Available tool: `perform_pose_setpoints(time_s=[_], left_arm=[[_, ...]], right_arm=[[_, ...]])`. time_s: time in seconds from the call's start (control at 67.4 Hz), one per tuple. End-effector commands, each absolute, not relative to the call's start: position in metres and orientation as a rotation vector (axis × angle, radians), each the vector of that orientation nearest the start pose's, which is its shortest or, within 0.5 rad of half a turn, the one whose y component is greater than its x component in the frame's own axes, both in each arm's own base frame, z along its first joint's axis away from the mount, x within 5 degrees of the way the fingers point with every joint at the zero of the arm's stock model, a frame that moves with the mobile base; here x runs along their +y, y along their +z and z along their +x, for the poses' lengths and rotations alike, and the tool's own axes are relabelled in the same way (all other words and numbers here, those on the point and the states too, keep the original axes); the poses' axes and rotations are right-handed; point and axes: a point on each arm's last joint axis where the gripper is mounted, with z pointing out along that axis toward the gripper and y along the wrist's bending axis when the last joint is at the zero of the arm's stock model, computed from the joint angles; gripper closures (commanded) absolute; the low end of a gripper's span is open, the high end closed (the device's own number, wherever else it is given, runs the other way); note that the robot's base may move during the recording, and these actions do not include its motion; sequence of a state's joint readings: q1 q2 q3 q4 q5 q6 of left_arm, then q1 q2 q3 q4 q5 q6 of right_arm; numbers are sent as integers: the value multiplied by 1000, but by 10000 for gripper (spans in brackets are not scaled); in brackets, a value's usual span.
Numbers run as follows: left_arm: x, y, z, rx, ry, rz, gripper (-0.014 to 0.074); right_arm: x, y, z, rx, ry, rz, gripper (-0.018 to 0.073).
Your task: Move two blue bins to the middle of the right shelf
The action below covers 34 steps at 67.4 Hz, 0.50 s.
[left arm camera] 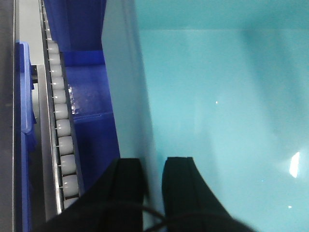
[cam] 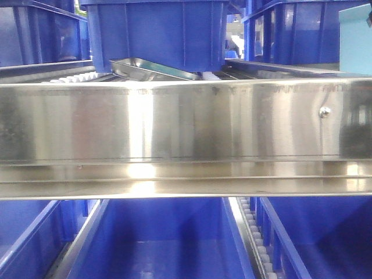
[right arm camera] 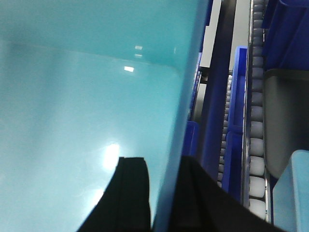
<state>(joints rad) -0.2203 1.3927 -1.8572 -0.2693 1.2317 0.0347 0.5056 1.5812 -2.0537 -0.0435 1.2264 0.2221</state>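
Clamping the blue bin (left arm camera: 217,121) walls: left claw (left arm camera: 153,169), right claw (right arm camera: 164,166).

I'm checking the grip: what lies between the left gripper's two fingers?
The pale cyan bin: its side wall runs between the left gripper's fingers, as the left wrist view shows.

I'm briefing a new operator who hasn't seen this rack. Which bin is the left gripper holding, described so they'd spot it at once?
In the left wrist view, find the track of white rollers at the left. To its right, past the dark royal-blue plastic bins, is a pale cyan plastic bin whose wall the left gripper clamps. Its light colour and smooth plain sides set it apart.
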Motion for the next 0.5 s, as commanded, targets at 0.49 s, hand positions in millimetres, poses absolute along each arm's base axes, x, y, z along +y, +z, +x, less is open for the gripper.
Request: perform_pose_setpoints(time_s=[0.49], left_arm=[[-80, 511, 242, 2183, -468, 335, 707]], right_arm=[[143, 513, 276, 2140, 304, -316, 712]])
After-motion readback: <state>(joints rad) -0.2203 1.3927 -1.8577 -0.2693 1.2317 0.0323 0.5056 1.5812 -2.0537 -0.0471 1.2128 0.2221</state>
